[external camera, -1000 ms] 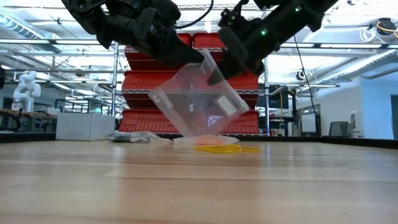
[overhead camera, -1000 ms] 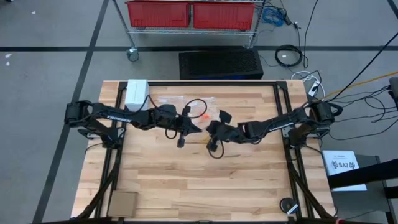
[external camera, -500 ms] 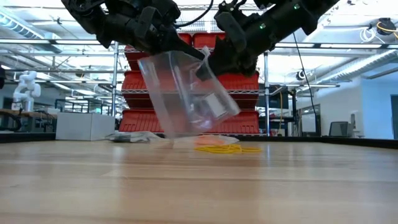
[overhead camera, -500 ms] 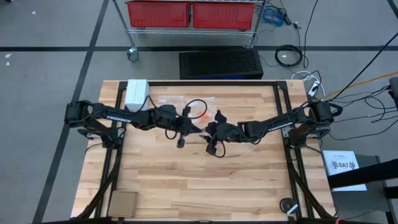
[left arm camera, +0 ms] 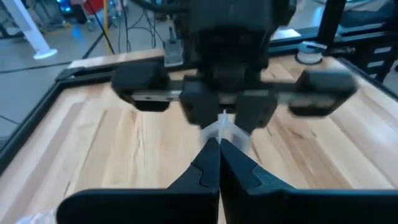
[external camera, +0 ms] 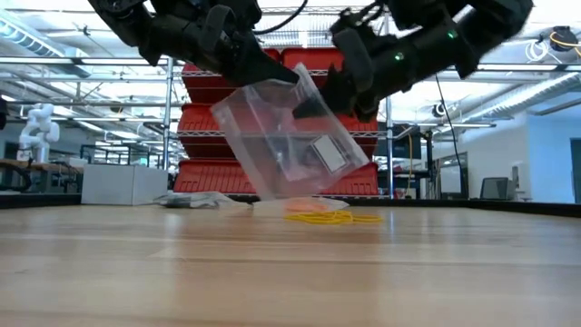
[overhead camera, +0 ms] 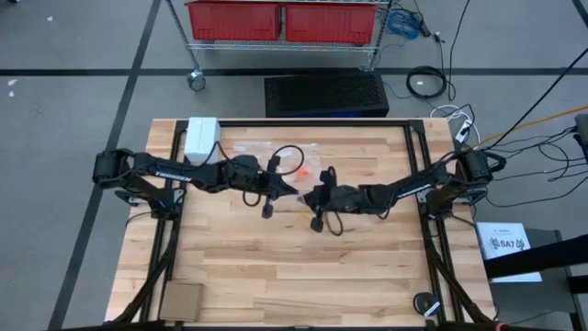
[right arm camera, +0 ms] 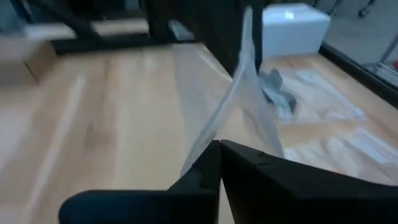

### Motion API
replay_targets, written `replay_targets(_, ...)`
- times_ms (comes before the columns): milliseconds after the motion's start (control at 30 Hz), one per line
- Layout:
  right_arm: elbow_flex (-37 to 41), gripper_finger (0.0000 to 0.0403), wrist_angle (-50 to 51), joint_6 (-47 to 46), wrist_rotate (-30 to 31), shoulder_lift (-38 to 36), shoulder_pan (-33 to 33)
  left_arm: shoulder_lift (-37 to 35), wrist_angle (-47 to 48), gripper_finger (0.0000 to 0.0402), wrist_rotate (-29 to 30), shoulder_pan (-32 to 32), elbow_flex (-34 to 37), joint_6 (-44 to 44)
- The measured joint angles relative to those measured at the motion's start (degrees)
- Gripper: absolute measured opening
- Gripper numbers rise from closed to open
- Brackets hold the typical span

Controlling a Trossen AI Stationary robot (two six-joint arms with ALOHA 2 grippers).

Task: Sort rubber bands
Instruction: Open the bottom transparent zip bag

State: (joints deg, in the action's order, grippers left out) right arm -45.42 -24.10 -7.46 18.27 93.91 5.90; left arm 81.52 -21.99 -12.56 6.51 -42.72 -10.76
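My left gripper (external camera: 272,74) and right gripper (external camera: 313,102), both clamped on clear zip bag (external camera: 290,145) above yellow rubber bands (external camera: 320,217).

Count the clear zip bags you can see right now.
3: one zip bag held up between the left gripper and right gripper; two flat bags lying on the table behind.

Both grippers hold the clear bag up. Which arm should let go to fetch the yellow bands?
Probably the right gripper: in the low view the yellow bands lie nearer under it, while the left gripper could keep the clear bag hanging.
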Motion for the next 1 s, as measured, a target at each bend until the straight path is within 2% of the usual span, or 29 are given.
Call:
replay_targets(133,4.84,0.0,-11.24,-2.12,-0.63,0.02,-0.59,0.24,-1.09,0.0,2.75,-1.22,0.0,0.01)
replay_targets(400,3.57,0.0009,-13.98,-4.29,-0.86,2.37,-1.1,1.64,-6.19,0.0,5.13,-2.95,0.0,1.03)
replay_targets(533,2.97,0.0046,-15.22,-5.32,-2.42,4.41,-1.29,1.66,-6.58,0.0,6.63,-2.96,0.02,1.19)
replay_targets(733,1.02,0.0128,-16.64,-7.37,-6.54,6.34,-1.33,1.66,-6.45,0.0,6.62,-3.12,0.02,1.38)
replay_targets(867,1.02,0.0167,-11.44,-7.49,-6.57,3.92,-1.28,1.66,-5.16,0.0,6.67,-3.47,0.03,1.38)
replay_targets(1000,1.02,0.0179,-5.06,-7.52,-6.45,0.29,-1.3,1.64,-5.0,0.0,6.65,-3.93,0.95,1.38)
